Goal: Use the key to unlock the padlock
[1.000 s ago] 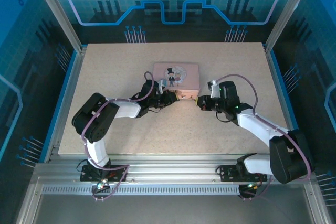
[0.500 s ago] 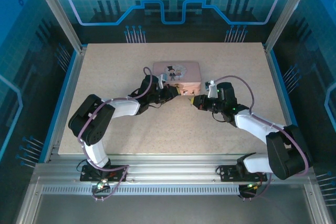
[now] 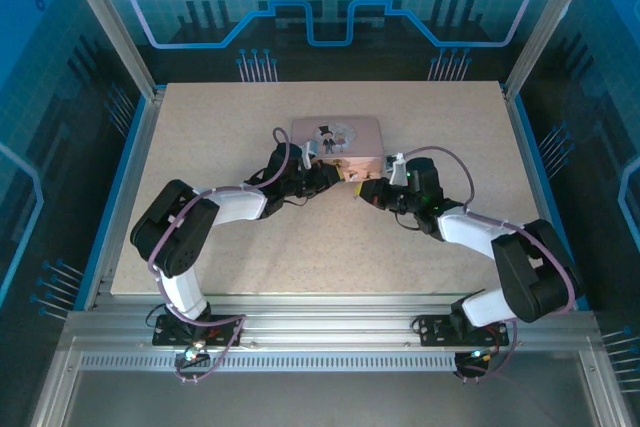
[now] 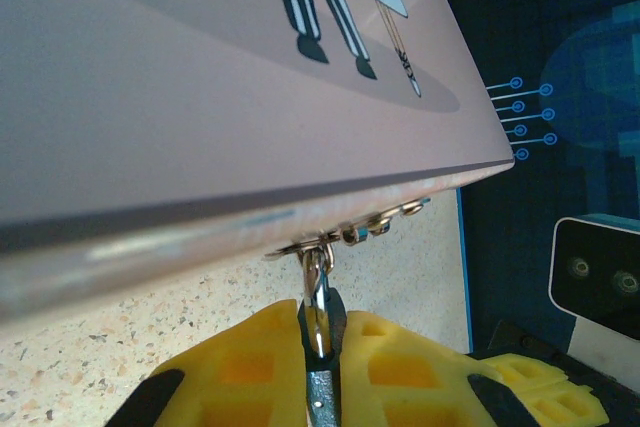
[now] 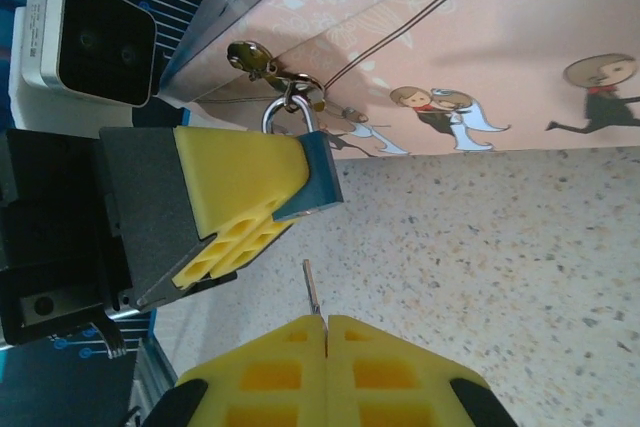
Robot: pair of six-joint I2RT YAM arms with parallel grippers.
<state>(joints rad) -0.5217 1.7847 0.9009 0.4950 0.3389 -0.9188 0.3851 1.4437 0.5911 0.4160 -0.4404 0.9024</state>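
The padlock has a bluish body, and its silvery shackle hangs through the hasp on the front of the pink box. My left gripper is shut on the padlock, its yellow pads on either side of the body. The key is a thin silver blade sticking out of my shut right gripper. Its tip points at the padlock's underside, a short gap below it. From above, the left gripper and right gripper face each other at the box's front edge.
The box sits at the middle back of the speckled table. A blue rim and metal posts border the table. There is bare tabletop in front of the grippers. The left arm's wrist camera sits just beside the left gripper.
The right gripper has moved left with the key, closing in on the padlock. The left gripper shifted slightly at first and then held still on the padlock.
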